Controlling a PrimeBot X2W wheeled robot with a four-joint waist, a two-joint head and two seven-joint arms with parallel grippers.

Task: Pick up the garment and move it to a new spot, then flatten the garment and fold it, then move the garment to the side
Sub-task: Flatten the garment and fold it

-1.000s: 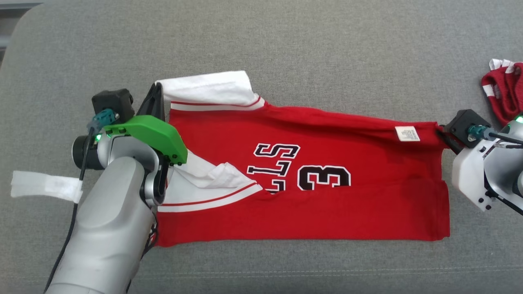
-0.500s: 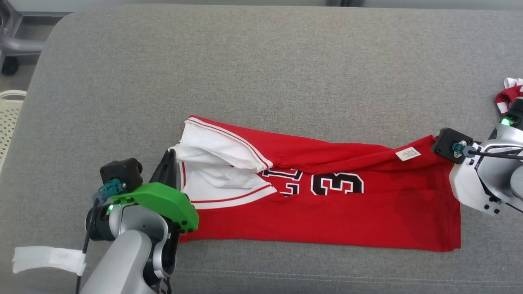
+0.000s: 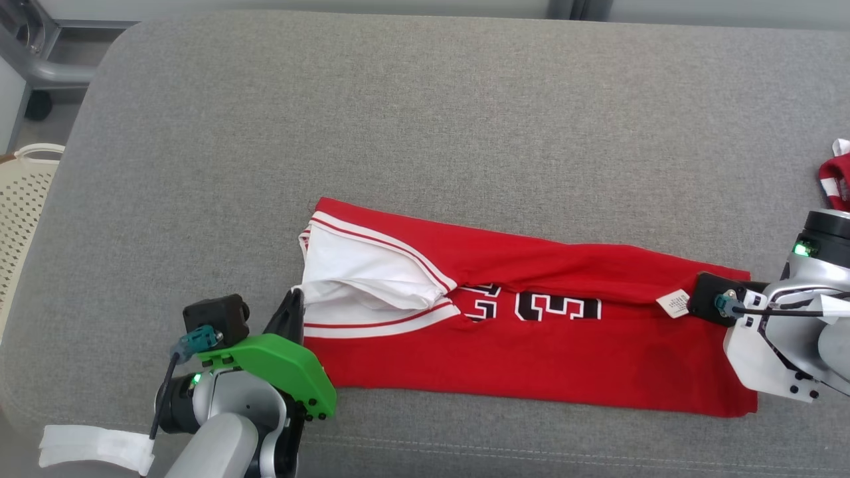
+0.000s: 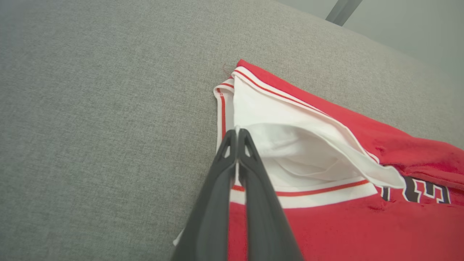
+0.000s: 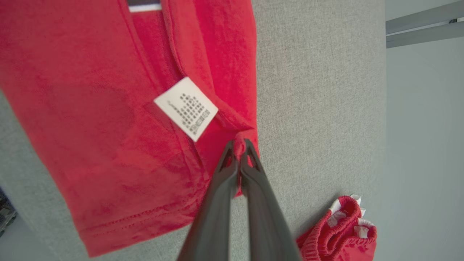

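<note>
The garment (image 3: 531,362), a red jersey with white trim and black numbers, lies as a long band on the grey cushion (image 3: 398,133). My left gripper (image 3: 295,293) is shut on its white shoulder trim at the left end; in the left wrist view the closed tips (image 4: 237,132) pinch the white fabric (image 4: 290,145). At the right end my right gripper (image 3: 694,300) is shut on the red hem beside the white care label (image 3: 676,303). Its fingers (image 5: 232,170) in the right wrist view clamp a red fold (image 5: 90,90) by the label (image 5: 186,108).
A second red-and-white garment (image 3: 835,179) is bunched at the cushion's right edge, also seen as a crumpled red garment (image 5: 337,232) in the right wrist view. A cream perforated basket (image 3: 23,199) stands off the cushion's left side. The cushion's front seam runs just below the jersey.
The head camera has shifted. Both grippers have drawn the held edge toward the cushion's front, so the jersey's upper layer folds over and the band is narrower, half covering the numbers.
</note>
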